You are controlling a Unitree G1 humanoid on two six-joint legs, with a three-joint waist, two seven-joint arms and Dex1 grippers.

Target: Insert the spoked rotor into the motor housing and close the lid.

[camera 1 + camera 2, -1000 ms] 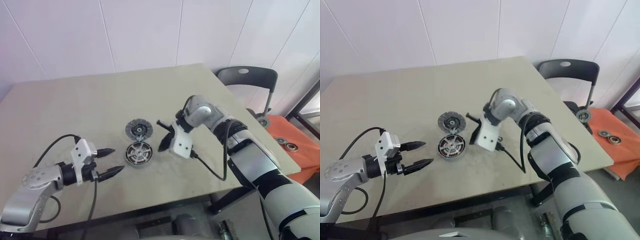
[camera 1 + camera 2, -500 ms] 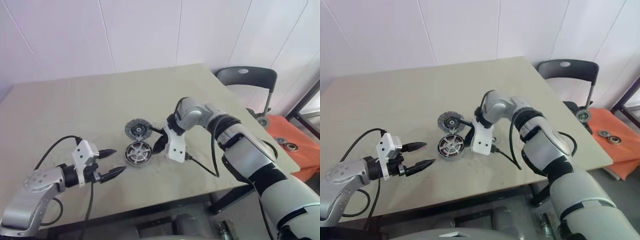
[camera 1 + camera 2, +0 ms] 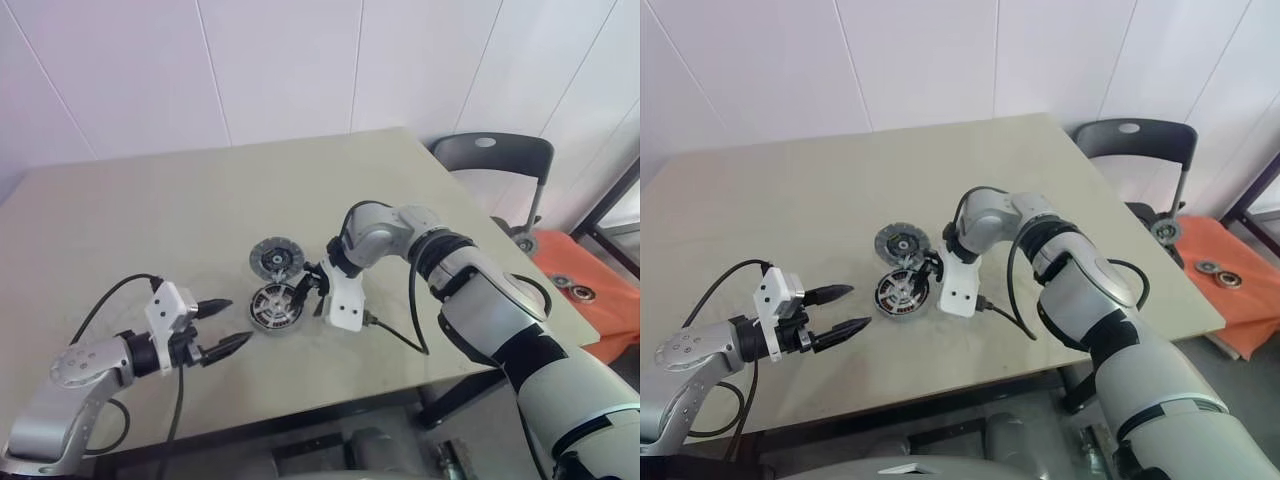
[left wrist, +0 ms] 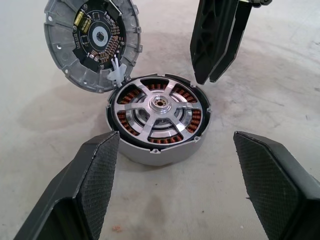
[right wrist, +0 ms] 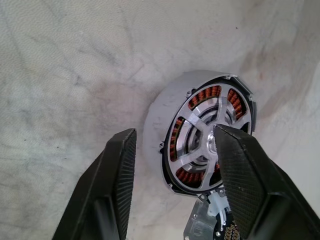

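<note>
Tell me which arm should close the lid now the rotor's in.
Right. Its gripper hangs open right beside the housing, near the lid behind it. The left gripper sits open further off, nearer the table's front edge.

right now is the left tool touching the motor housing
Apart. The left wrist view shows bare table between the left tool and the motor housing, its two fingers spread wide to either side.
</note>
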